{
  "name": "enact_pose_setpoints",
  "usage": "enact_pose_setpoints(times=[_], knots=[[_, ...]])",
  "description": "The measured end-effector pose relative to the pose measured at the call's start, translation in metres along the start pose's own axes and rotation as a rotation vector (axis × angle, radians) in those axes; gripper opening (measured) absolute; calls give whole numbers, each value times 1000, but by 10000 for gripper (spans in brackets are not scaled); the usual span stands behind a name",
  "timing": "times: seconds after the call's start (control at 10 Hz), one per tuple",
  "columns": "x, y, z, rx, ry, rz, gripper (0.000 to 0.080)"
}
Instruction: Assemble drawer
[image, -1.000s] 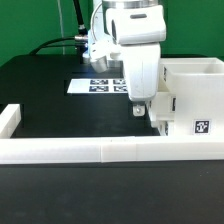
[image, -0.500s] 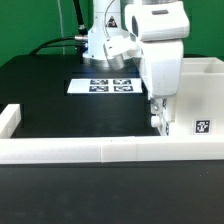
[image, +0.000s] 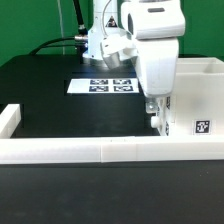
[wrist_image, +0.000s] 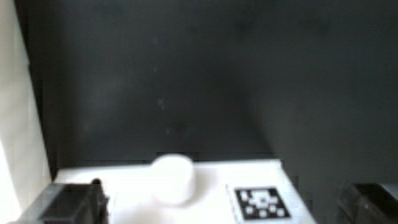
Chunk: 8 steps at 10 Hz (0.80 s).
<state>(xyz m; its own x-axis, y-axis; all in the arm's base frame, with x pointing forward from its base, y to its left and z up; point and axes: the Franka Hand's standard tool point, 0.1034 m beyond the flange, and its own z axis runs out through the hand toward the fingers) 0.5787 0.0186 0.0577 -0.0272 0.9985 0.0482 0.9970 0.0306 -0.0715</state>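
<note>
The white drawer housing (image: 195, 92) stands at the exterior view's right, with a black-and-white tag (image: 200, 127) low on its front. My gripper (image: 155, 108) hangs just at its left side, fingers pointing down. In the wrist view a white tray face (wrist_image: 205, 195) carries a round knob (wrist_image: 171, 178) and a tag (wrist_image: 263, 203). It lies between my two dark fingers (wrist_image: 75, 205), which stand wide apart and touch nothing. My gripper (wrist_image: 222, 205) is open. I cannot make out a second tray.
A low white wall of blocks (image: 90, 150) runs along the front, with a short return at the exterior view's left (image: 10, 118); it shows as a white strip in the wrist view (wrist_image: 15, 110). The marker board (image: 100, 85) lies behind the arm on the black table.
My arm has moved toward the exterior view's right, up to the housing's left side. Over the last half second it has hardly shifted.
</note>
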Motion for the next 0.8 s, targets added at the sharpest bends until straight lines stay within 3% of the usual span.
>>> enact_pose_setpoints(times=[0.2, 0.4, 0.6, 0.8], knots=[[-24, 0, -3, -4, -13, -16, 649], [-49, -1, -14, -33, -37, -6, 649], [-55, -15, -17, -43, -45, 31, 649], [-54, -14, -16, -42, -44, 29, 649]])
